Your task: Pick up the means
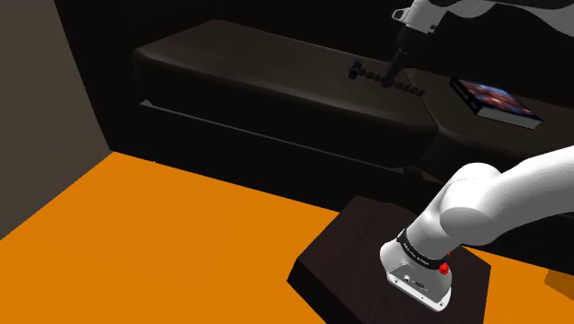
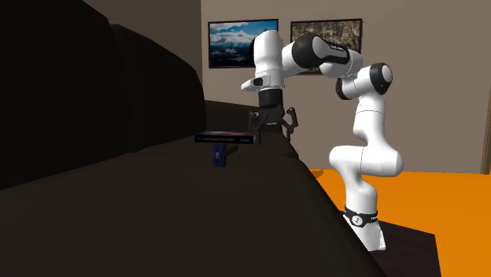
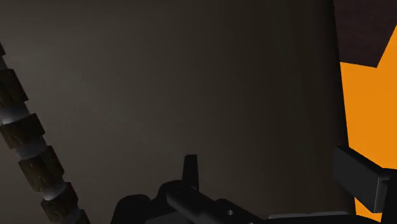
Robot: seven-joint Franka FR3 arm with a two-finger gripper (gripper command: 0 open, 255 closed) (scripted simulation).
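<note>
Much here is lost in the dark. The task's thing, a slim dark segmented bar [image 1: 384,79], lies flat on the seat of a dark sofa [image 1: 258,78], at about one o'clock in the shoulder view. Its colour nearly merges with the cushion, and its end toward three o'clock is hard to trace. The end effector [image 1: 396,70] hangs point-down off to one side of the bar, toward the sofa's front edge. I cannot tell whether it touches the bar, or whether it is released or clenched. The arm [image 1: 497,198] above it is cut off by the picture's top edge.

In the wrist view the bar [image 3: 32,159] runs aslant as a chain of brownish blocks and grey links, off to one side of the black hand parts, with both ends cut off.

A book [image 1: 494,101] with a colourful cover lies on the sofa at about four o'clock from the bar, apart from it. In the second exterior view the book [image 2: 224,137] shows edge-on, with the end effector [image 2: 271,126] at its three o'clock. A bluish bit of the bar [image 2: 218,156] stands out at six o'clock of the book.

The stand [image 1: 368,253] sits on an orange floor [image 1: 138,221].
</note>
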